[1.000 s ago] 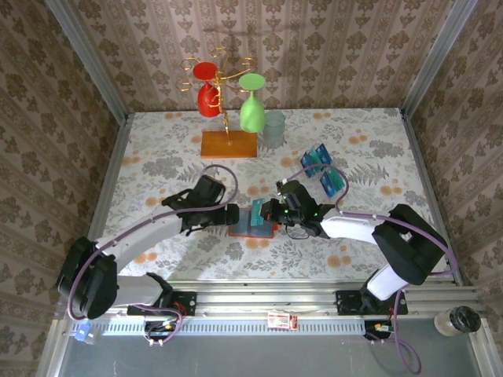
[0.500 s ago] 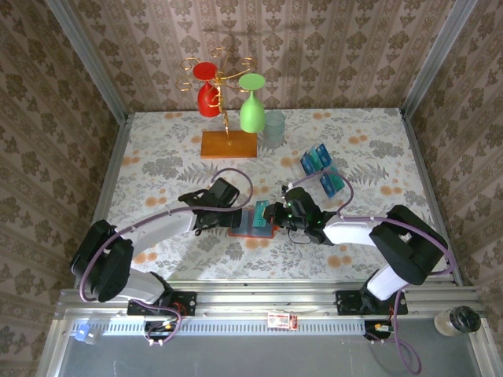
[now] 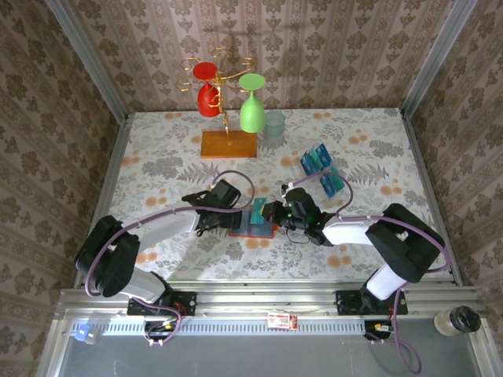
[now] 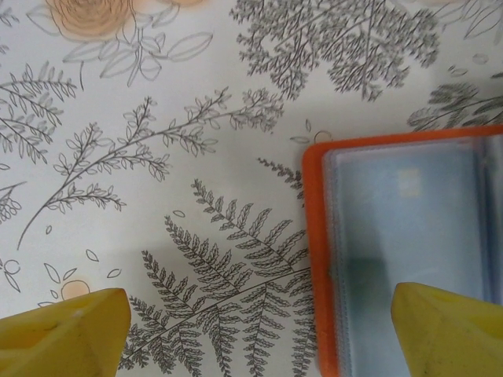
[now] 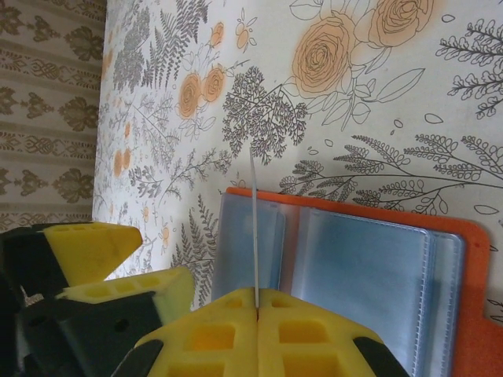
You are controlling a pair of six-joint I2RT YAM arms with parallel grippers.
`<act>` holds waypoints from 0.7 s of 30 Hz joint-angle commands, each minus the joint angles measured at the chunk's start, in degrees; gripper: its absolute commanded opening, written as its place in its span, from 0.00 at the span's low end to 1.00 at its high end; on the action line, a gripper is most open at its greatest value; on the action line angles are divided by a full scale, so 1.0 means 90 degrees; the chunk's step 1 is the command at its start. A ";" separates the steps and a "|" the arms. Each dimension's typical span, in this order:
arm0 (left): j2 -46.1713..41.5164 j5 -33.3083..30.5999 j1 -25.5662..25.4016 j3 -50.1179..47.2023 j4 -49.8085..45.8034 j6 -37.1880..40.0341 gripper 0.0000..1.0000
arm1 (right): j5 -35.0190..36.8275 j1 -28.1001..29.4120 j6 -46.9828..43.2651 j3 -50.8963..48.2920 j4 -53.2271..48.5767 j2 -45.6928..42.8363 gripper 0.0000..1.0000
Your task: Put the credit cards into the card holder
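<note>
step: putting one card into open wallet, flat on mid counter | right claw pinching card over wallet | left claw spread wide at wallet edge | next: likely line up with pocket, push gently

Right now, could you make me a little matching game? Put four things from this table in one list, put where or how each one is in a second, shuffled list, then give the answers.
Things:
1. left gripper
2. right gripper
3. wallet
4. green glass

States:
A. hangs on the gold stand at the back
B. shut on a thin card held on edge
C. lies open on the table
D. open, holding nothing

Pairs: 1-D, 2-B, 3-C, 4-A
</note>
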 commanded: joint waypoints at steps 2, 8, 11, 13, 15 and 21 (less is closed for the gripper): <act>0.0140 -0.0118 -0.0035 -0.0172 0.0073 -0.0032 0.88 | 0.0138 0.0033 0.0104 -0.0146 0.0332 0.0131 0.00; 0.0182 -0.0197 -0.0039 -0.0362 0.0115 -0.0199 0.88 | 0.0092 0.0037 0.0141 -0.0177 0.0427 0.0220 0.00; 0.0172 -0.0234 -0.0034 -0.0464 0.0137 -0.0292 0.88 | 0.0058 0.0036 0.0168 -0.0182 0.0528 0.0303 0.00; 0.0165 -0.0246 -0.0036 -0.0529 0.0137 -0.0355 0.88 | 0.0047 0.0037 0.0198 -0.0174 0.0614 0.0375 0.00; 0.0144 -0.0238 -0.0038 -0.0603 0.0158 -0.0411 0.88 | 0.0033 0.0046 0.0213 -0.0158 0.0686 0.0424 0.00; 0.0072 -0.0241 -0.0039 -0.0711 0.0199 -0.0478 0.88 | 0.0013 0.0090 0.0239 -0.0072 0.0837 0.0586 0.00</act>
